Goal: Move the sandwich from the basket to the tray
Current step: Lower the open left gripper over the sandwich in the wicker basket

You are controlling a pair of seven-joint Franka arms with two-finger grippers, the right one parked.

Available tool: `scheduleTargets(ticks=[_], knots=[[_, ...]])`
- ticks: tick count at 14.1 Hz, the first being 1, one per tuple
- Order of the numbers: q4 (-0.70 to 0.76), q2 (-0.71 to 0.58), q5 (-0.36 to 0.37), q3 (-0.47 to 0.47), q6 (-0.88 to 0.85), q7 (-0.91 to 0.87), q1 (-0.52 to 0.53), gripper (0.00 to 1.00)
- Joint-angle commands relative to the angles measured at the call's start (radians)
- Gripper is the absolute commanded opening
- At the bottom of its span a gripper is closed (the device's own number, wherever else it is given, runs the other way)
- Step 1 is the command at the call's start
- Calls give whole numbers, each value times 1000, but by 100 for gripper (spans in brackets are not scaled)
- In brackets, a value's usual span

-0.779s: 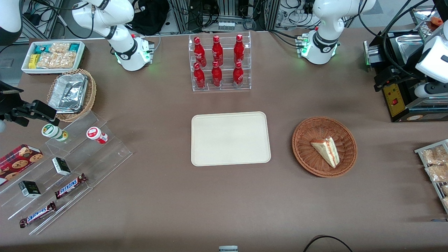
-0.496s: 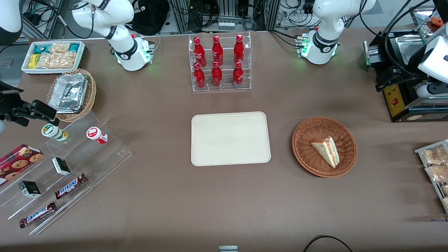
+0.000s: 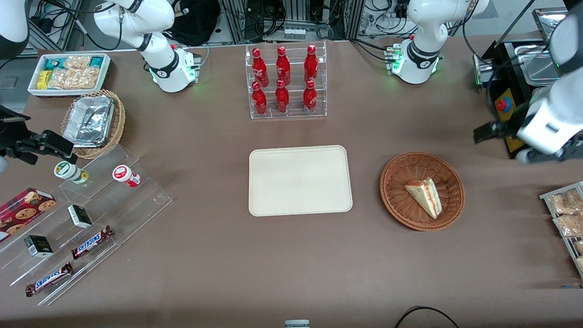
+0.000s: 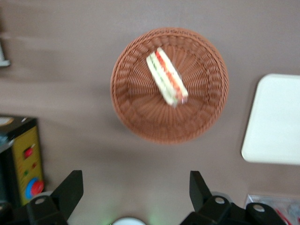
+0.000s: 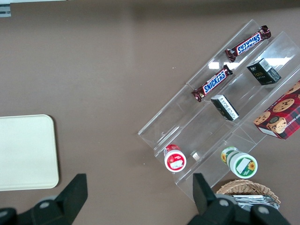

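Even, diffuse overhead light falls on the brown surface [image 3: 205, 273], bright without harsh shadows. The basket [image 3: 422, 190] casts only a thin soft shade around its rim. Near the basket, the working arm's tool [image 3: 489, 132] smears with motion blur. The wrist view is soft throughout, the sandwich [image 4: 167, 76] slightly blurred. Glare spots the foil trays [image 3: 89, 120].

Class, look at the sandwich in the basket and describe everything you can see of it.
The sandwich is a triangular wedge of pale white bread. Red-orange and green filling layers show along its cut edge, seen clearly in the left wrist view. It lies slantwise inside the round reddish-brown wicker basket, touching only the weave. The cream tray beside the basket holds nothing. The gripper hangs open above the table near the basket, not touching the sandwich.
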Motion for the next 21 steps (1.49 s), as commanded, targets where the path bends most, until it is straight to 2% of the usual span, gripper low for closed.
scheduleTargets(ticks=[1,4,7,10,18,19,20,21], knots=[[-203,-18,11,-7,243,-89,-3,100],[-381,0,8,-17,511,-237,-3,100],[-457,48,8,-53,688,-415,-4,100],[-468,88,8,-74,736,-515,-4,100],[-455,221,8,-74,875,-515,8,100],[-457,237,8,-74,903,-515,8,95],[-458,243,8,-74,911,-515,8,65],[-455,244,8,-76,911,-513,13,43]])
